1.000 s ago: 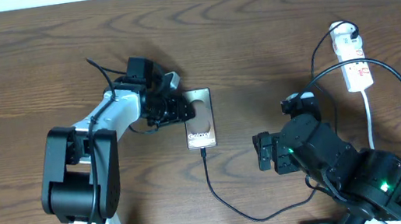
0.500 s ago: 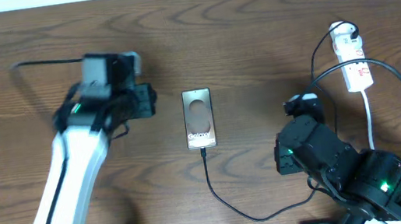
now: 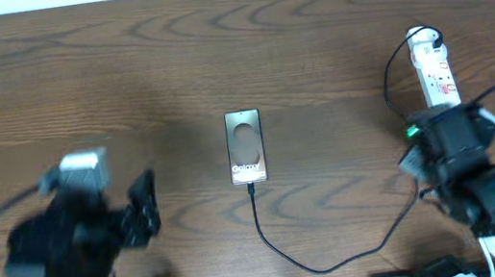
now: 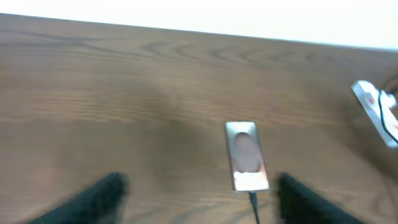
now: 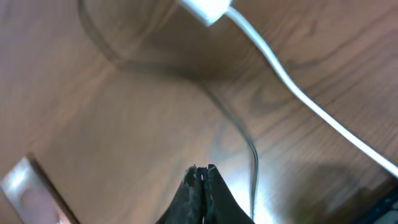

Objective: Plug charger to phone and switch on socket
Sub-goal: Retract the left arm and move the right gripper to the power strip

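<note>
The phone (image 3: 246,146) lies face up at the table's middle, with the charger (image 3: 272,242) plugged into its near end. The thin black cable loops along the front edge and rises right to the white socket (image 3: 432,64). My left gripper (image 3: 145,206) hangs blurred at the lower left, well clear of the phone. In the left wrist view it (image 4: 199,190) is open, with the phone (image 4: 247,154) ahead between its fingers. My right arm (image 3: 452,144) covers the socket's near end. The right gripper (image 5: 202,169) is shut and empty, above bare wood beside the cable (image 5: 250,146).
The socket's white cord (image 5: 298,93) runs diagonally from the socket's end (image 5: 205,7) toward the right in the right wrist view. A corner of the phone (image 5: 25,186) shows at lower left there. The socket (image 4: 376,109) appears at the left wrist view's right edge.
My left arm has pulled back from the phone to the lower left and opened its jaws. The right arm has swung right to the socket's near end with its jaws shut.
</note>
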Available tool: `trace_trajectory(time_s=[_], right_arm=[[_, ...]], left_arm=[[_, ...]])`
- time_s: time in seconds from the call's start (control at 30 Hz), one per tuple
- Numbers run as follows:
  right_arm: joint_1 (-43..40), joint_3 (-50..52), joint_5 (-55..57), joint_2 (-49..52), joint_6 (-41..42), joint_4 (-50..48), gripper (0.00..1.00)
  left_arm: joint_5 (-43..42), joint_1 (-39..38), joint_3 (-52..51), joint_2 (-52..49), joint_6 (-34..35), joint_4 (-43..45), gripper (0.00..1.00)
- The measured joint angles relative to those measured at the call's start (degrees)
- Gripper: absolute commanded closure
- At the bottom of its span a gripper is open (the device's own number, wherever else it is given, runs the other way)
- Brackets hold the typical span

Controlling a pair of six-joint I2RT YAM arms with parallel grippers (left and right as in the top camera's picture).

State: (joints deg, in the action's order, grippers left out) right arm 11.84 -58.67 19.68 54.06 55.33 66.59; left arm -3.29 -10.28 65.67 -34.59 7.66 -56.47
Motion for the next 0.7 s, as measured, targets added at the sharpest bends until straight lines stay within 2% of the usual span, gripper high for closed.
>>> trace_trajectory(time_s=[0.13,0.27,0.4,0.57,0.7], right_arm=[[-12.96,-1.79,-5.07,4.33,-4.83,-3.67,0.99],[-26.29,-7.65,-10.82,16.52,-9.97,-4.59,0.99],[-30.69,-16.04,-13.46,28.76,-13.07,-4.74,0.99],[-31.04,-29.11,-15.69,44.0,-15.15,-3.63,0.99],[-31.04,-36.85,-16.52,53.59,-15.74,-3.19,0.99]], left_arm=[[4.04,0.0,-0.13,5.44,0.31,-2.58,0.04],[5.75,0.0,-0.2,6.69,0.48,-3.52,0.03],[6.54,0.0,-0.39,6.58,0.55,-7.41,0.03],[6.69,0.0,-0.5,6.58,0.72,-16.74,0.03],[6.67,0.0,-0.55,6.58,0.98,-19.34,0.03]])
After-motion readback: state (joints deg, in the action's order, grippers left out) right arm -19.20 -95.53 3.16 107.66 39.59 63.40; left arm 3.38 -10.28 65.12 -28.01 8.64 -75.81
